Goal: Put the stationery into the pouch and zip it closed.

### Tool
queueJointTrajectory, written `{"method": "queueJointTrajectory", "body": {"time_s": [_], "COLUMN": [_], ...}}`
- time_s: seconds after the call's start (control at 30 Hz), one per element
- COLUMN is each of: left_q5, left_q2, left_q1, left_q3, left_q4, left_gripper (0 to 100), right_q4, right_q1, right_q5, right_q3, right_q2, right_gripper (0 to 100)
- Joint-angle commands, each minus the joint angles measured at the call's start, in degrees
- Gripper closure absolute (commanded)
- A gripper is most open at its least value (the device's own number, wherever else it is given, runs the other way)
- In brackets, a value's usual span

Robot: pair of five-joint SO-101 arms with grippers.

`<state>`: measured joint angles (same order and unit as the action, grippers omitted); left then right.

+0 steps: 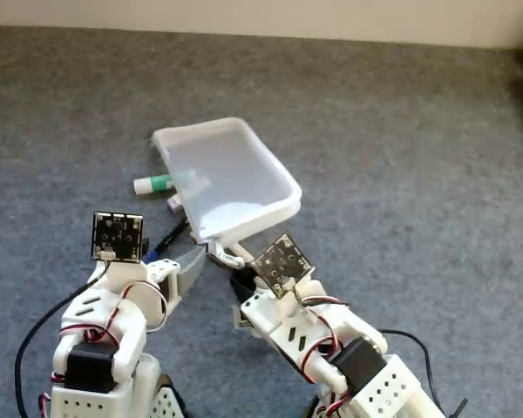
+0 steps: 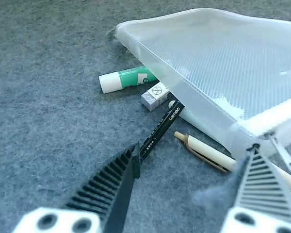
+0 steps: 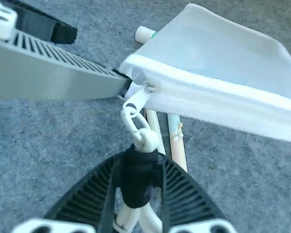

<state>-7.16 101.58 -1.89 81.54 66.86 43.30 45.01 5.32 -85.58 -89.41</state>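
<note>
The translucent white pouch [image 1: 227,170] [image 2: 233,53] [image 3: 223,53] is tilted up off the grey carpet, its zipped edge nearest the arms. My right gripper [image 1: 235,261] [image 3: 141,167] is shut on the zipper pull [image 3: 136,124] at the pouch's near corner. My left gripper [image 1: 181,251] [image 2: 194,153] is open, and its grey finger [image 2: 262,179] [image 3: 53,73] touches that same corner. Beside and partly under the pouch lie a green-and-white glue stick [image 1: 152,184] [image 2: 128,79], a small eraser [image 2: 155,95], a black pencil [image 2: 160,131] and a cream pen [image 2: 208,153] [image 3: 177,141].
Grey carpet [image 1: 401,131] stretches around the pouch on every side. Both arm bases [image 1: 96,366] stand apart at the near edge, with cables trailing beside them. A pale wall strip runs along the far edge.
</note>
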Motion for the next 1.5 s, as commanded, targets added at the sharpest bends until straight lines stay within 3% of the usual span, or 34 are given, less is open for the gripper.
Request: {"method": "queueJointTrajectory", "body": {"time_s": [0.0, 0.57, 0.83, 1.17, 1.47], "left_q5": [-1.6, -3.1, -2.9, -2.9, -3.0], "left_q2": [0.4, 0.5, 0.5, 0.5, 0.5], "left_q1": [-1.5, -2.0, -2.0, -2.1, -7.0], "left_q3": [-2.8, 3.3, 2.9, 2.9, 3.3], "left_q4": [-1.4, -8.1, -8.4, -8.4, -8.4], "left_gripper": [68, 69, 91, 96, 96], "right_q4": [0.3, 4.4, 4.3, 4.3, 4.3], "right_q1": [-0.4, -0.5, -0.7, -8.9, -15.5], "right_q5": [0.8, 0.4, 0.4, 0.4, 0.4], "right_q3": [0.5, 1.0, 1.1, 1.2, 3.6], "right_q2": [-1.5, -1.6, -1.6, -1.6, -1.7], "right_gripper": [99.4, 99.4, 99.4, 99.4, 99.4]}}
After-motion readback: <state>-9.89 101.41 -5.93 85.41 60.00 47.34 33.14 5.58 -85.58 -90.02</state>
